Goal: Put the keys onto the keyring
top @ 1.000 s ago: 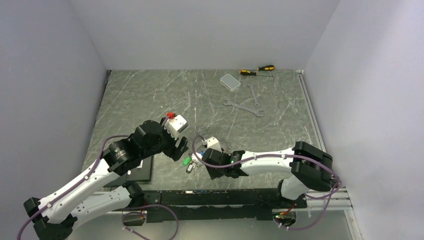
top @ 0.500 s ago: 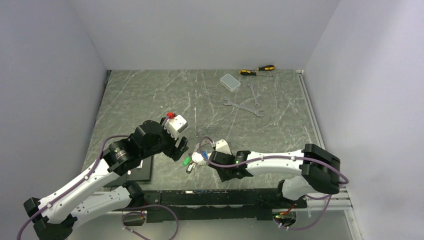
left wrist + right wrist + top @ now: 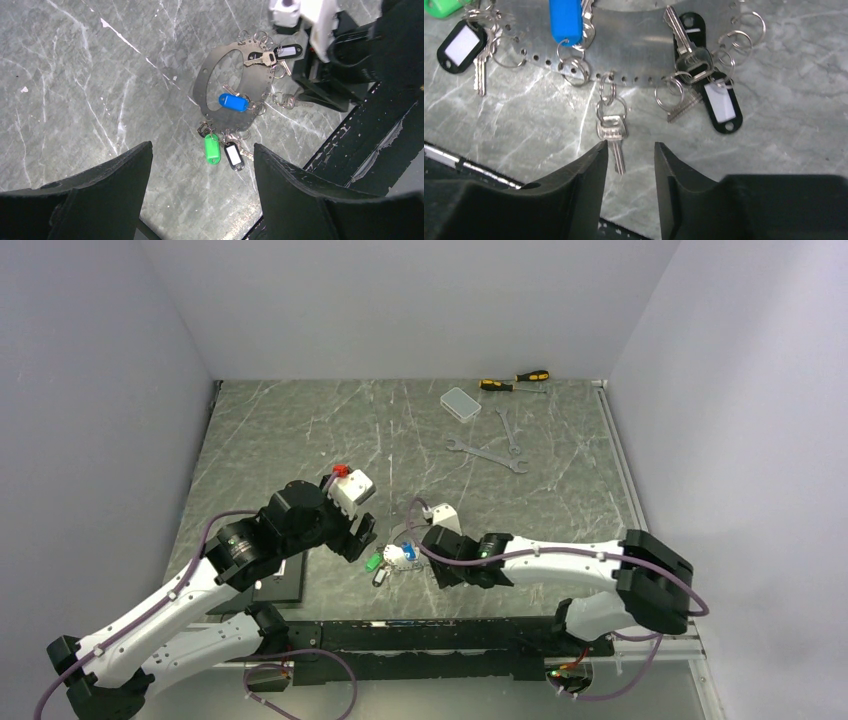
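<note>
The keyring (image 3: 202, 90) is a flat grey oval metal loop lying on the marble table, also seen in the right wrist view (image 3: 634, 35). Keys hang from it on small split rings, with a blue tag (image 3: 233, 102), a green tag (image 3: 212, 148) and black tags (image 3: 233, 155). One bare silver key (image 3: 613, 132) points at my right gripper (image 3: 630, 147). That gripper is open with a narrow gap, and the key's tip lies just inside it by the left finger. My left gripper (image 3: 201, 147) is wide open and empty, hovering above the bunch (image 3: 395, 557).
Two silver wrenches (image 3: 487, 455), a clear plastic box (image 3: 460, 403) and two screwdrivers (image 3: 515, 380) lie at the far edge, just right of centre. A black pad (image 3: 285, 580) lies under the left arm. The black front rail (image 3: 450, 635) runs just in front of the keys.
My right gripper has moved slightly up and to the right, still at the key bunch, more of which now shows in the top view. The left arm has not moved.
</note>
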Tool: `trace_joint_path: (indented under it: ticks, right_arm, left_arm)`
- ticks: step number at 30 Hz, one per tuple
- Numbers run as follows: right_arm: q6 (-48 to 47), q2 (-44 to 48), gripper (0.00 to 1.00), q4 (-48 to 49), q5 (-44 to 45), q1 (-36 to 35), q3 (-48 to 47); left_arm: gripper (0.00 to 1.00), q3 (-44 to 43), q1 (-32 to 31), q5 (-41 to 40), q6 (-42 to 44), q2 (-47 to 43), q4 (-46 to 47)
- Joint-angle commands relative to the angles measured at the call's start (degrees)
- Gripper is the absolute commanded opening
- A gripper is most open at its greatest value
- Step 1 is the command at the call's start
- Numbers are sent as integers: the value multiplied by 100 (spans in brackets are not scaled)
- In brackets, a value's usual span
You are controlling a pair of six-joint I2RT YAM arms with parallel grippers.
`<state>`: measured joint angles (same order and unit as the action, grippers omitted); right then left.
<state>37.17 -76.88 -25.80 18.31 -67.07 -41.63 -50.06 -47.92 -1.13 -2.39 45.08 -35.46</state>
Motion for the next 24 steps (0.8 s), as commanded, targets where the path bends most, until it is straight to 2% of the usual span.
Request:
trace_joint_path:
  ticks: [1, 7, 14, 19, 24]
  right_arm:
    - [-321, -431, 40, 753, -115, 73, -240]
    - [-429, -796, 32, 1131, -149, 92, -218]
    - [-372, -954, 22, 989, -135, 93, -187]
    - [-266, -723, 22, 803, -235, 90, 17]
    - [-250, -454, 26, 756, -509, 55, 186]
  left_arm:
    - [78, -74, 25, 36, -13, -95, -22]
    - [78, -74, 24, 51, 8, -90, -24]
    - [78, -74, 25, 38, 3, -92, -40]
    - [78, -74, 29, 47, 5, -79, -40]
    - [78, -74, 32, 37, 3, -61, -40]
